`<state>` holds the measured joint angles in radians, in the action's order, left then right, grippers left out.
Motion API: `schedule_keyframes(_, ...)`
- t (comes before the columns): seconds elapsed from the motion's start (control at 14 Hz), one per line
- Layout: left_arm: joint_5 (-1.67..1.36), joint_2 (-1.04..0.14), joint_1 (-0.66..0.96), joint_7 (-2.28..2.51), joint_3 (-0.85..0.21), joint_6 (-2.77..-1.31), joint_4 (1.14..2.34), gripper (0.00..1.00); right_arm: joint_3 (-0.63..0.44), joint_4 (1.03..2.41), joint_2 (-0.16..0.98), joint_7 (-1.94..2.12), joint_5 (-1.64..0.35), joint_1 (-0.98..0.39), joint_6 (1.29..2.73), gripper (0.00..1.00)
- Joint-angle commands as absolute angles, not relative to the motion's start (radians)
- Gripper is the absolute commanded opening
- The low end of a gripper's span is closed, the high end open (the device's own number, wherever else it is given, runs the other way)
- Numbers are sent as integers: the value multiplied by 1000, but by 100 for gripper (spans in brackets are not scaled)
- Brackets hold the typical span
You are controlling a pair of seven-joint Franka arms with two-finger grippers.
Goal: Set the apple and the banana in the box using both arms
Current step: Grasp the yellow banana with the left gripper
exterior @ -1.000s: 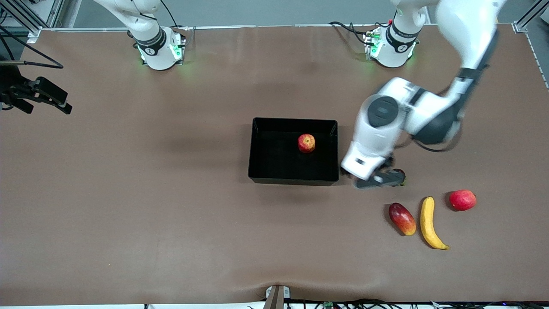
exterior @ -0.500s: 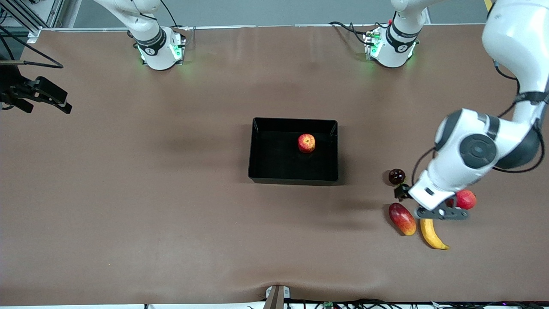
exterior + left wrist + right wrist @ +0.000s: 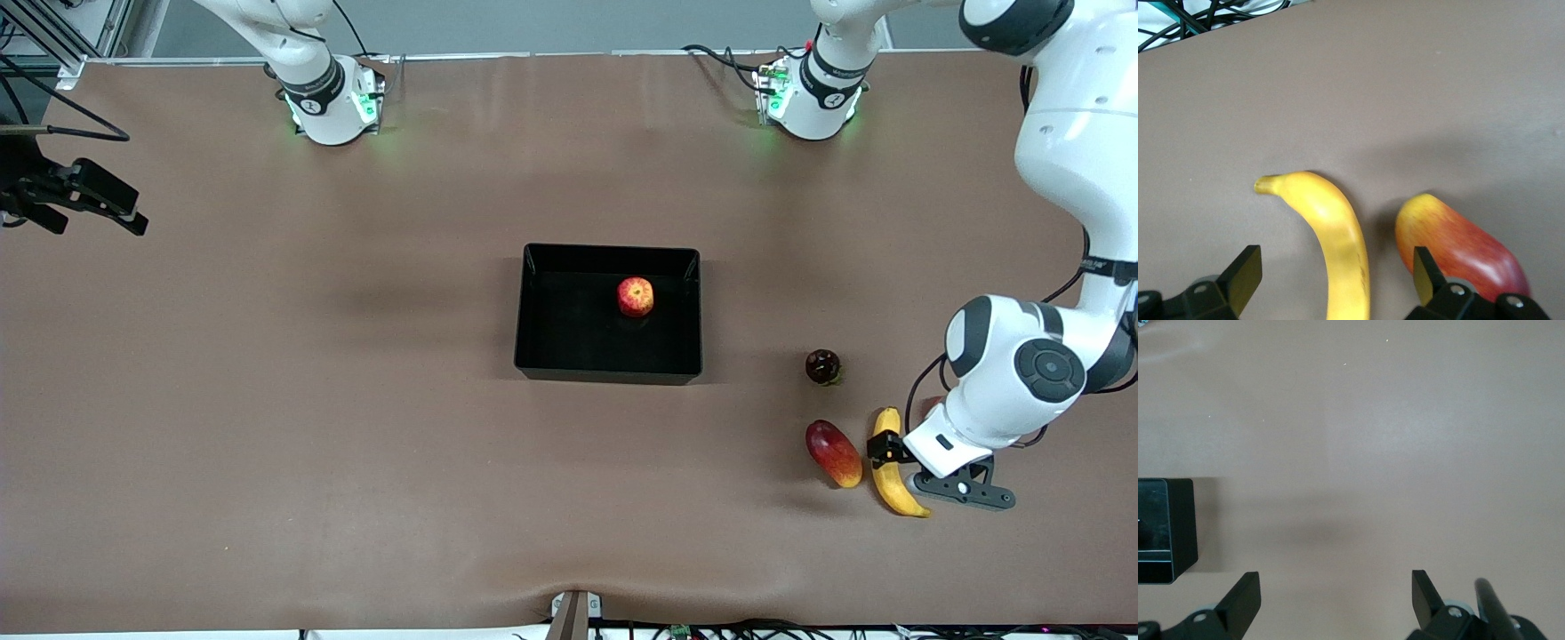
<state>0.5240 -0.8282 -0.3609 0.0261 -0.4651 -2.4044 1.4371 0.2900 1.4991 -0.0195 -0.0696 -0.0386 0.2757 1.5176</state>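
Note:
The apple sits in the black box at mid-table. The yellow banana lies on the table toward the left arm's end, nearer the front camera than the box. My left gripper is open and low over the banana, one finger on each side of it. In the left wrist view the banana runs between the open fingers of the left gripper, and I see no touch. My right gripper is open and empty over bare table, and a corner of the box shows to one side.
An elongated red-and-yellow fruit lies close beside the banana, next to one left finger. A small dark round fruit sits between it and the box. The left arm covers the table just past the banana toward its end.
My left arm swung from beside the box toward its own end of the table, came nearer the front camera and settled open over the banana. The apple and box have not moved.

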Motion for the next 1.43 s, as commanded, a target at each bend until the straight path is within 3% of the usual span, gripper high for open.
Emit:
schedule_keyframes(0.0, 515, -874, -337, -2, -436, -2434, 1385, 99, 301, 1493, -28, -58, -54, 296, 1509, 100)
schedule_keyframes(0.29, 512, -923, -341, 17, -425, -2467, 1381, 84, 301, 1493, -26, -57, -57, 295, 1511, 100)
schedule_keyframes(0.5, 506, -946, -339, 24, -410, -2482, 1382, 64, 301, 1493, -26, -57, -57, 298, 1508, 100)
schedule_keyframes(0.57, 508, -950, -341, 23, -407, -2480, 1382, 51, 301, 1493, -26, -57, -57, 299, 1508, 100)
schedule_keyframes(0.64, 506, -948, -339, 21, -397, -2482, 1382, 31, 301, 1493, -26, -57, -57, 299, 1508, 100)
schedule_keyframes(0.71, 506, -943, -339, 20, -397, -2482, 1382, 1, 301, 1493, -26, -57, -57, 296, 1508, 100)
schedule_keyframes(1.14, 502, -853, -345, 18, -428, -2461, 1393, 0, 284, 1493, -29, -55, -52, 238, 1505, 100)
schedule_keyframes(1.36, 421, -807, -360, 34, -492, -2352, 1393, 0, 88, 1491, -29, -55, -44, 67, 1511, 100)
